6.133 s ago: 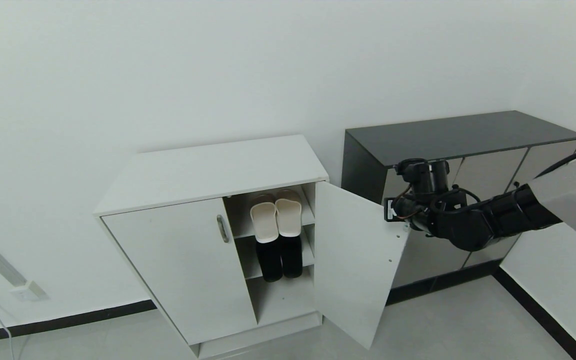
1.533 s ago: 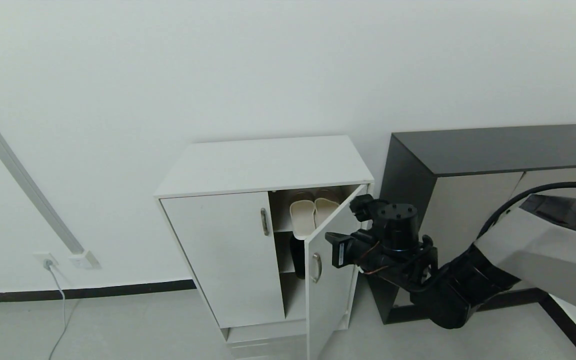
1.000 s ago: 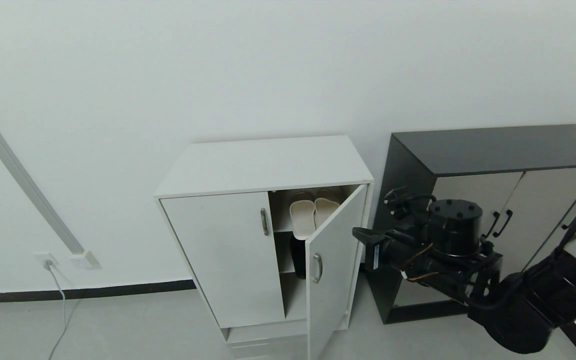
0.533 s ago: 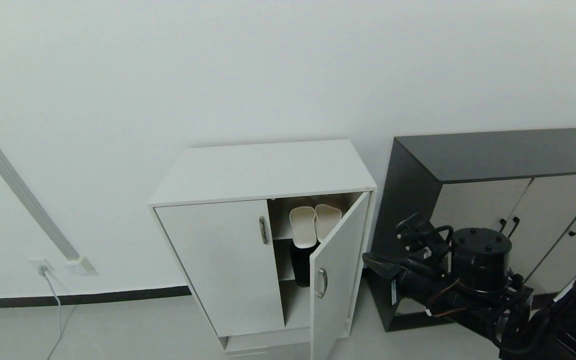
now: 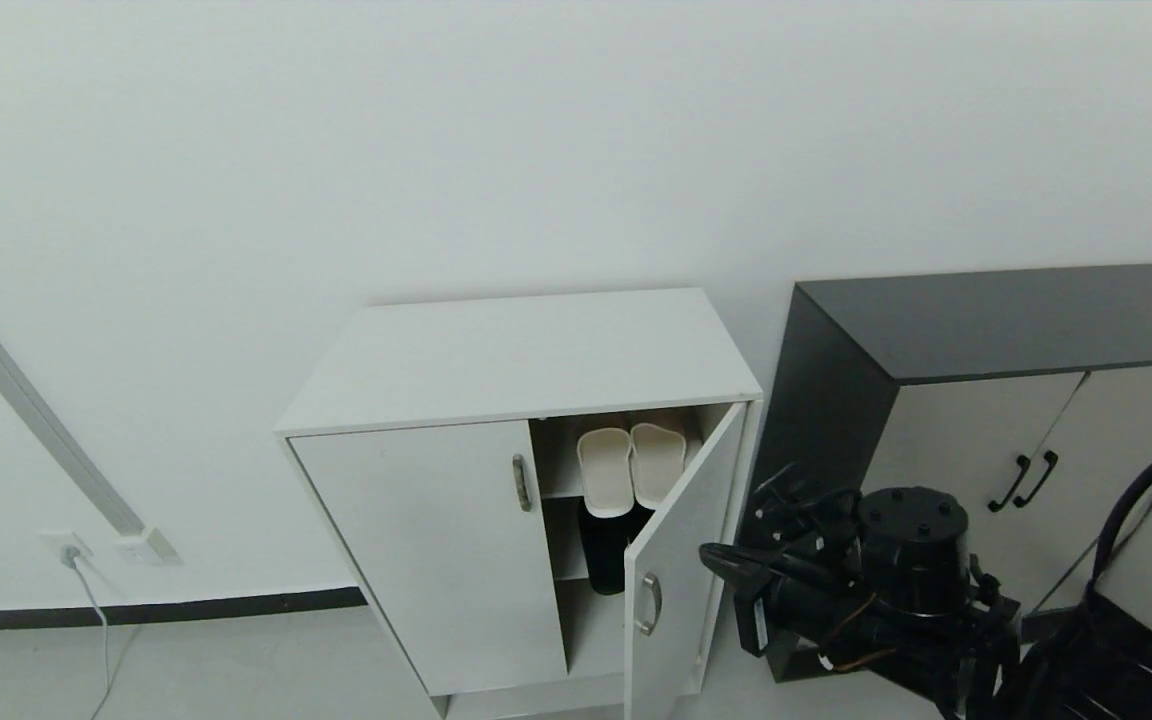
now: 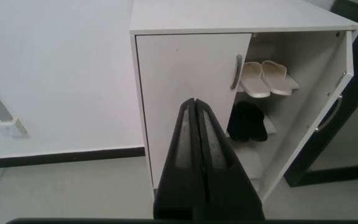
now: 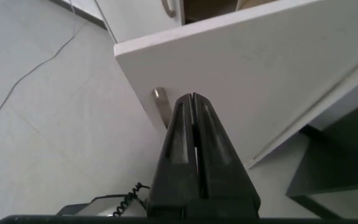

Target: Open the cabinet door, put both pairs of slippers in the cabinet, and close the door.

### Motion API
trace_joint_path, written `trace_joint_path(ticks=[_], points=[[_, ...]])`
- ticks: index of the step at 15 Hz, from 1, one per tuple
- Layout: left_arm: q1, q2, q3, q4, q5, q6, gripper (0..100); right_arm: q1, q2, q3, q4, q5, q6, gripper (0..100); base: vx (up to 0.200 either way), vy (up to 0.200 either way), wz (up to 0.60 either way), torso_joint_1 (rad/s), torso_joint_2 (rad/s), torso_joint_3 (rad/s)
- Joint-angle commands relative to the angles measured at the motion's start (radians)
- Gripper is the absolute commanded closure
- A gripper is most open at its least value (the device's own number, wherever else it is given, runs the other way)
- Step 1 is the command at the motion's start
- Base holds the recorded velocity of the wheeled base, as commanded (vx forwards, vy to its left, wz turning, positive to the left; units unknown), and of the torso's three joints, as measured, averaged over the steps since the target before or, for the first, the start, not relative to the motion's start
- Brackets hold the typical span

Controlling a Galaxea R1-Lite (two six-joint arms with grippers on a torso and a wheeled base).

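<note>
**A:** Head view first. Where do the slippers sit?

**B:** Both pairs are inside the white cabinet (image 5: 526, 350). The beige slippers (image 5: 631, 468) lie on the upper shelf. The black slippers (image 5: 604, 545) are on the shelf below, directly under them.

**A:** And the doors?

**B:** The left door (image 5: 426, 540) is shut. The right door (image 5: 681, 560) stands partly open, swung out at an angle, with its metal handle (image 5: 648, 604) facing the room. The right gripper (image 5: 714, 556) hangs just beside that door's outer face, in front of the dark cabinet (image 5: 986, 320).

**A:** Left wrist view?

**B:** The left gripper (image 6: 194, 106) has its fingers pressed together with nothing between them. It is held well apart from the cabinet and points at its front. Both pairs show through the gap.

**A:** Right wrist view?

**B:** The right fingers are also pressed flat together and empty. Their tips are close to the outer face of the right door, just beside the handle. I cannot tell whether they touch it.

**A:** So how far along?

**B:** Far, I judge. Opening the door and stowing both pairs look done. What is left is the closing: the right door needs pushing until it sits flush with the left one.
</note>
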Motion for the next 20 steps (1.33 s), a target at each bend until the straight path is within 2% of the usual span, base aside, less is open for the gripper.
trace_joint_path(ticks=[1,8,13,20], points=[[0.0,0.001,0.0,0.0,0.0,-0.001,100,-0.005,0.055,-0.043,0.0,-0.002,0.001,100,0.0,0.0,0.0,0.0,0.0,0.0],[0.0,0.001,0.0,0.0,0.001,-0.001,100,-0.06,0.183,-0.231,0.016,-0.003,0.001,100,0.0,0.0,0.0,0.0,0.0,0.0],[0.0,0.001,0.0,0.0,0.0,-0.001,100,-0.072,0.233,-0.383,0.089,-0.003,0.001,100,0.0,0.0,0.0,0.0,0.0,0.0],[0.0,0.001,0.0,0.0,0.001,-0.001,100,-0.098,0.266,-0.487,0.146,-0.005,0.001,100,0.0,0.0,0.0,0.0,0.0,0.0]])
